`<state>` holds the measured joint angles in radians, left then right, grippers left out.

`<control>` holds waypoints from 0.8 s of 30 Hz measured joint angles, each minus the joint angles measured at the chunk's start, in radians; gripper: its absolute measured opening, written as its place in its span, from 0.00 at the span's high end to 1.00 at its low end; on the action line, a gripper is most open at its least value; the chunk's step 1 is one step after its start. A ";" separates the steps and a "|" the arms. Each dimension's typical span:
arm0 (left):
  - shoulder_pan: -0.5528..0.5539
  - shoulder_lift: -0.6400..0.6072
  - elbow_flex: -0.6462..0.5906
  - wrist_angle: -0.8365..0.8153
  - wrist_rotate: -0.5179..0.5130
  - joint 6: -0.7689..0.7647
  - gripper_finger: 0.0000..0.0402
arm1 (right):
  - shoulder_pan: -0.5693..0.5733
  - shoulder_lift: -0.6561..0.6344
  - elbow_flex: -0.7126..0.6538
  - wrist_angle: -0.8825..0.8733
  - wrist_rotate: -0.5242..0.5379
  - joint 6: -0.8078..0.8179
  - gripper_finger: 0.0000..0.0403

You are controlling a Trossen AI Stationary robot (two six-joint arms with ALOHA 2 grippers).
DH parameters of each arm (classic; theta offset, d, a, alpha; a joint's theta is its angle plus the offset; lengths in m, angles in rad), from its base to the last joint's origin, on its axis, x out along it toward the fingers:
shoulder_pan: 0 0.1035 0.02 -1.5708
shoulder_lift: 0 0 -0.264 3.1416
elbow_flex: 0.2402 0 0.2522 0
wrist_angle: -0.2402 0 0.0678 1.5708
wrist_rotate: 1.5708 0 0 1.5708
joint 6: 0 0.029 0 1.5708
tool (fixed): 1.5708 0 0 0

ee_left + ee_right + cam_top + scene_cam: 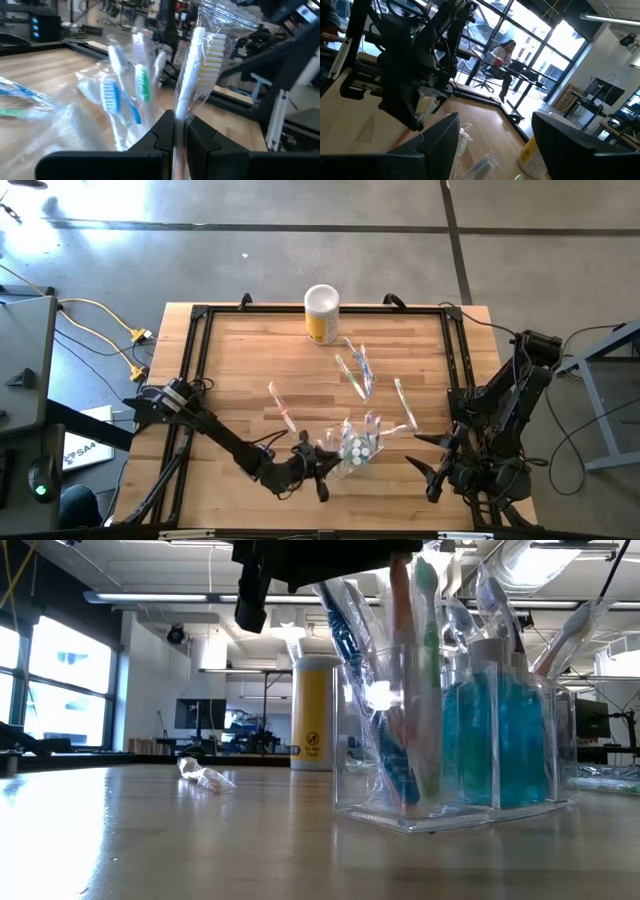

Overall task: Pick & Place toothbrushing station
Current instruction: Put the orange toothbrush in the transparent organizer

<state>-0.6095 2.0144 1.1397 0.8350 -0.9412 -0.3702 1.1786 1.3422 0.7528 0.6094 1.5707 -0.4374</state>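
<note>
The left gripper (181, 131) pinches a wrapped toothbrush (200, 65) above the clear holder (455, 802). The slippery wrapper could slide out. The right gripper (495, 145) waits wide.

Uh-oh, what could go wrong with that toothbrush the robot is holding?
The left gripper pinches a wrapped white toothbrush just below its head, and the slippery wrapper might let it slide or tilt. The clear holder beside it already looks crowded with brushes, so pushing one in could knock others or shift the holder. The right gripper, with open jaws, waits nearby.
</note>
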 joint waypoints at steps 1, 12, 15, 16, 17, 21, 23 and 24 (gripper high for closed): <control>0.002 0.000 0.000 -0.005 0.020 0.005 0.95 | 0.000 0.000 0.000 0.000 0.000 0.000 0.40; 0.021 0.000 0.000 -0.042 0.225 0.020 0.92 | -0.009 0.000 0.000 0.000 0.000 -0.003 0.40; 0.020 0.000 0.000 -0.043 0.215 0.023 0.88 | 0.004 0.000 0.000 0.000 0.000 0.013 0.40; 0.020 0.000 0.000 -0.043 0.206 0.024 0.86 | 0.009 0.000 0.000 0.000 0.000 0.019 0.40; 0.020 0.000 0.000 -0.043 0.203 0.025 0.85 | 0.013 0.000 0.000 0.000 0.000 0.023 0.40; 0.020 0.000 0.000 -0.043 0.202 0.025 0.76 | 0.032 0.000 0.000 0.010 0.000 0.025 0.40; 0.020 0.000 0.000 -0.044 0.202 0.025 0.70 | 0.038 0.000 0.000 0.036 0.000 0.025 0.40; 0.020 0.000 0.000 -0.044 0.203 0.025 0.67 | 0.041 0.000 0.000 0.053 0.000 0.023 0.40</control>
<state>-0.5892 2.0144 1.1393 0.7910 -0.7385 -0.3454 1.2196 1.3422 0.7528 0.6627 1.5704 -0.4139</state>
